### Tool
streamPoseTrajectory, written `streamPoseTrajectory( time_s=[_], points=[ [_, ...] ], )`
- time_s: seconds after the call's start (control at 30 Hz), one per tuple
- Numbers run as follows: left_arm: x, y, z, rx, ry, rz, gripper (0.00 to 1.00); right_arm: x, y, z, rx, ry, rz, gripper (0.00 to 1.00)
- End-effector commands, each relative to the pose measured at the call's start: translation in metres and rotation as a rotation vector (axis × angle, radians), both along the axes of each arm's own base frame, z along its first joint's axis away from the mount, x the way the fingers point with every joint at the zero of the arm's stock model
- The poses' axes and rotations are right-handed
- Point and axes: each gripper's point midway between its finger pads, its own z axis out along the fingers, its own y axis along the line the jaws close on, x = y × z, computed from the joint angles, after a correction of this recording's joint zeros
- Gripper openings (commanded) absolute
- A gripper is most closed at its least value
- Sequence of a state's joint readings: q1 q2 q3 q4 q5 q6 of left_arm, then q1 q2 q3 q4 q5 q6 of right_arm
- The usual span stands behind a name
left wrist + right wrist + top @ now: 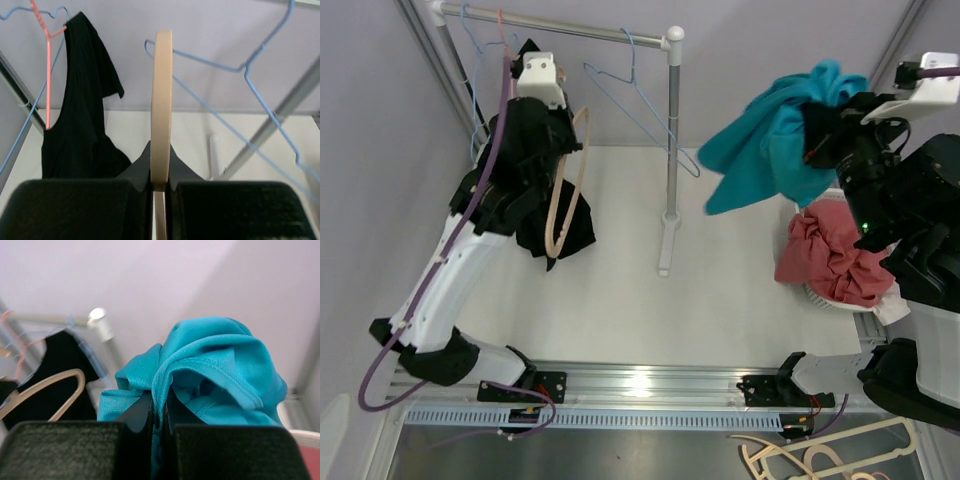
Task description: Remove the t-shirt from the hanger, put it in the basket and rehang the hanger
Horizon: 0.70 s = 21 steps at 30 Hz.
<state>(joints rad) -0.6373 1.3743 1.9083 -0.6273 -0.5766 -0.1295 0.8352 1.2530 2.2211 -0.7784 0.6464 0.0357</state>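
A: Start at the left gripper; what has it got?

B: Its jaws are clenched on the rim of a beige hanger, which sits edge-on to the wrist camera; it's a smooth, rigid, flat loop, wood or plastic, I can't say which; it is bare, up near the far left corner of the tabletop.

A: And the right gripper?

B: Pinched tight on a fold of the teal t-shirt; a fine-meshed, slightly shiny knit, bunched and hanging limp; it's held high over the right edge, well apart from the hanger.

A: So the shirt is off?

B: I'd judge so; only the putting down seems left. Below it sits a white basket holding a crumpled red garment; the next move probably calls for lowering and letting go, though loose cloth could drape over the rim.

A: Beyond that?

B: A metal rail; thin blue wire hangers; a black top on a red hanger.
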Motion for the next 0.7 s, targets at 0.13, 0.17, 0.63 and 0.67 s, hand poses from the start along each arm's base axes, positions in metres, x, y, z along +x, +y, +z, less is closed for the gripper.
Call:
streamPoseTrajectory(
  time_s=[0.13,0.17,0.63,0.67],
  points=[
    [0.044,0.008,0.061,-0.042,-0.180,0.091,0.01,-0.019,-0.099,0.056,-0.006,-0.177,-0.432,0.00],
    [0.051,0.004,0.062,-0.039,-0.187,0.080,0.01,-0.017,-0.102,0.047,-0.057,-0.156,-0.469,0.00],
    [0.110,0.001,0.079,0.024,-0.259,0.112,0.01,0.001,-0.103,0.036,-0.132,-0.103,-0.526,0.00],
    [0.114,0.001,0.076,0.025,-0.257,0.115,0.01,0.004,-0.101,0.039,-0.136,-0.113,-0.517,0.00]
  ],
)
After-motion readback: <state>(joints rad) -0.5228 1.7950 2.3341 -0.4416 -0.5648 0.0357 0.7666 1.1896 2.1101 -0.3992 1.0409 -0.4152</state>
